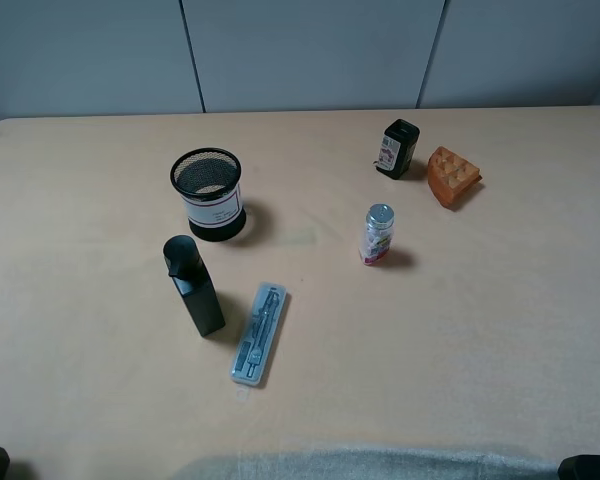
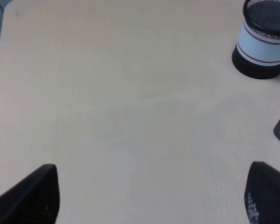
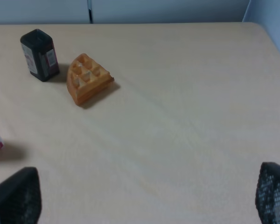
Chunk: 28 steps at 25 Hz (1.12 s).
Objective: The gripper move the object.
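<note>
One pale table (image 1: pixel 460 340), bearing in falling size: mesh cup (image 1: pixel 208 194); tall black bottle (image 1: pixel 193 286); pen case (image 1: pixel 259 334); orange wedge (image 1: pixel 452 177); small black box (image 1: pixel 398 148), upright just beside the wedge; clear bottle (image 1: pixel 377 234). Left gripper (image 2: pixel 149 196) and right gripper (image 3: pixel 144 198) both spread wide, holding nothing.

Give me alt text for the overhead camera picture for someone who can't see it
A pale wooden table holds six scattered items: a small black boxy container with a white-and-red label at the far right beside an orange waffle-textured wedge, a clear bottle with a silver cap nearer the middle, and on the left a black mesh cup, a tall slim black bottle and a clear flat pen case. No claw reaches over the table.
</note>
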Each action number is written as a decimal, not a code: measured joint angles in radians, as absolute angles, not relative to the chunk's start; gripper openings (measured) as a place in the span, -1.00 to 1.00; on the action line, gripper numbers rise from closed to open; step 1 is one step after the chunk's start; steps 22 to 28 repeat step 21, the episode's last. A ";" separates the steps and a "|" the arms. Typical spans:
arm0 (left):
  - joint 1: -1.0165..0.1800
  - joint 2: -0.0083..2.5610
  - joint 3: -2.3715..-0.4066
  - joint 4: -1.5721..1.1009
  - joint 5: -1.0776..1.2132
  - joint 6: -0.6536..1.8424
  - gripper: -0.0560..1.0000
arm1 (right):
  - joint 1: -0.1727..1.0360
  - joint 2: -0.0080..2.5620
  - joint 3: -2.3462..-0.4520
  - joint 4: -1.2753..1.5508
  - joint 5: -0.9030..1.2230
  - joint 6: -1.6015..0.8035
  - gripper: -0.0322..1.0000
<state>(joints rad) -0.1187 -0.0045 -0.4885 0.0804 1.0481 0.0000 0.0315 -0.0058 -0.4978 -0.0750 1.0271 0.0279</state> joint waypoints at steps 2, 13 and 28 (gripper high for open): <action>-0.118 -0.004 -0.489 0.080 1.048 0.000 0.60 | 0.032 -0.006 -0.498 -0.075 1.027 0.028 0.40; -0.118 -0.004 -0.489 0.083 1.048 0.000 0.60 | 0.032 -0.006 -0.498 -0.075 1.027 0.028 0.40; -0.118 -0.004 -0.489 0.083 1.048 0.000 0.60 | 0.032 -0.006 -0.498 -0.075 1.027 0.028 0.40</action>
